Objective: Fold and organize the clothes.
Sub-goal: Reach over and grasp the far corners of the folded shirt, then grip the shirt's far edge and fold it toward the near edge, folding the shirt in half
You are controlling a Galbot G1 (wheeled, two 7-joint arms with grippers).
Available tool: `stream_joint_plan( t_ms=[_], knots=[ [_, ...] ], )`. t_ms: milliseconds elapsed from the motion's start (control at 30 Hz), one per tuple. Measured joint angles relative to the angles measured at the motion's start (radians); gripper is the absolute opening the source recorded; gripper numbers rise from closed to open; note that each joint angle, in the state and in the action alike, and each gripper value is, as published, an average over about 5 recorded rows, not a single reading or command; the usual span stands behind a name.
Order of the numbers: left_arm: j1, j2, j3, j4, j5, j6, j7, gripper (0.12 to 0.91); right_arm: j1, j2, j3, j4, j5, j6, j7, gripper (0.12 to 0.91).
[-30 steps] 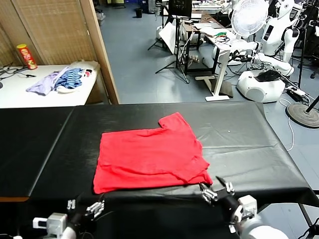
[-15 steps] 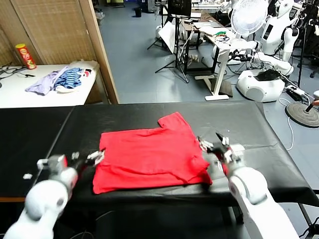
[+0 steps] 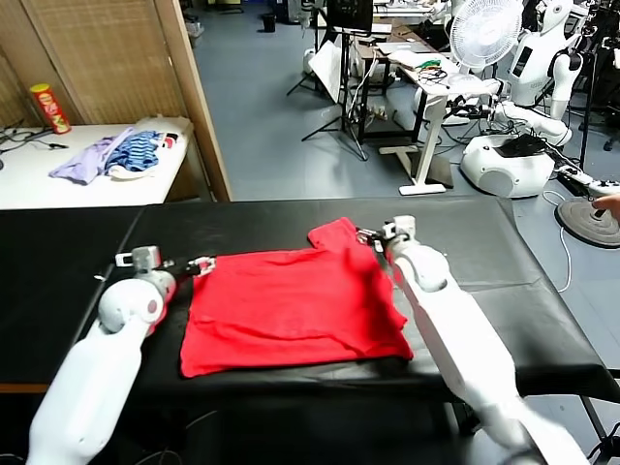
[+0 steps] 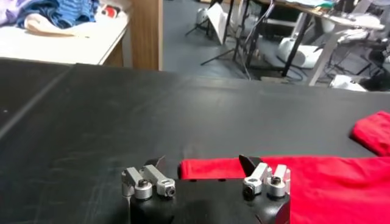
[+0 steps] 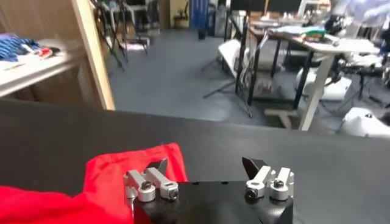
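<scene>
Both grippers hang wide open and empty at the far corners of the red T-shirt (image 3: 295, 310), lying partly folded on the black desk (image 3: 465, 252): left gripper (image 3: 199, 264), right gripper (image 3: 373, 234). Pinching one layer only would drag the fold askew.

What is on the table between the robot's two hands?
The red T-shirt lies between the left gripper and the right gripper, spread on the black table. The head view shows this.
</scene>
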Motion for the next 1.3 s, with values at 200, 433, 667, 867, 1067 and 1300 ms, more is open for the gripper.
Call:
stream_joint_plan(
  t_ms=[200,433,667,867,1067,1300],
  knots=[
    [-0.018,-0.005,0.004,0.042,0.006,-0.005,0.012,0.720,0.015,0.030,0.011,-0.061,-0.004,0.003,-0.004,0.655],
    [-0.024,-0.016,0.005,0.076,0.012,-0.022,0.043,0.371,0.018,0.051,0.030,-0.096,-0.014,0.024,-0.022,0.365],
    [-0.032,-0.032,0.008,0.090,0.054,-0.044,0.061,0.127,-0.003,0.044,0.044,-0.078,-0.027,0.117,-0.043,0.132],
    [-0.023,-0.037,-0.011,0.059,0.094,-0.078,0.069,0.126,-0.057,-0.004,0.051,0.032,0.017,0.173,-0.062,0.121],
    [0.020,-0.015,-0.041,-0.043,0.093,-0.085,0.064,0.126,-0.163,-0.083,0.081,0.237,0.101,0.136,-0.059,0.121],
    [0.132,0.025,-0.083,-0.207,0.107,-0.074,0.039,0.126,-0.306,-0.190,0.133,0.472,0.264,0.023,0.033,0.121]
  ],
)
